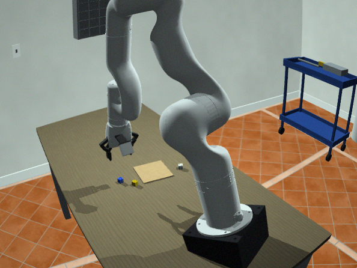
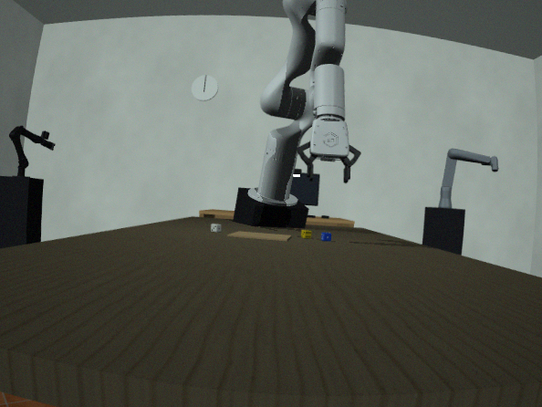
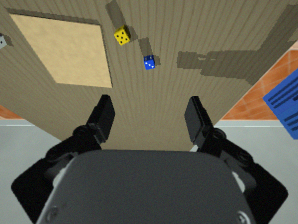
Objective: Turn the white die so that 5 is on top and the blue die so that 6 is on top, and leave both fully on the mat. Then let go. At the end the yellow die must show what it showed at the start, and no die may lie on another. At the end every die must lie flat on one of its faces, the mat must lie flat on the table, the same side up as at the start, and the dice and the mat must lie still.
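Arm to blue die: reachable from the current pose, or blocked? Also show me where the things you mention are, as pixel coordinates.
Probably reachable. The pincer [image 1: 121, 157] [image 2: 328, 179] [image 3: 149, 104] is open and raised above the table [image 1: 99, 237] [image 2: 274, 319] [image 3: 150, 107], and nothing lies on the blue die [image 1: 120, 180] [image 2: 326, 236] [image 3: 149, 62]. The yellow die [image 1: 134, 182] [image 2: 306, 234] [image 3: 122, 35] sits nearby, not touching, so finger clearance there might be tight.
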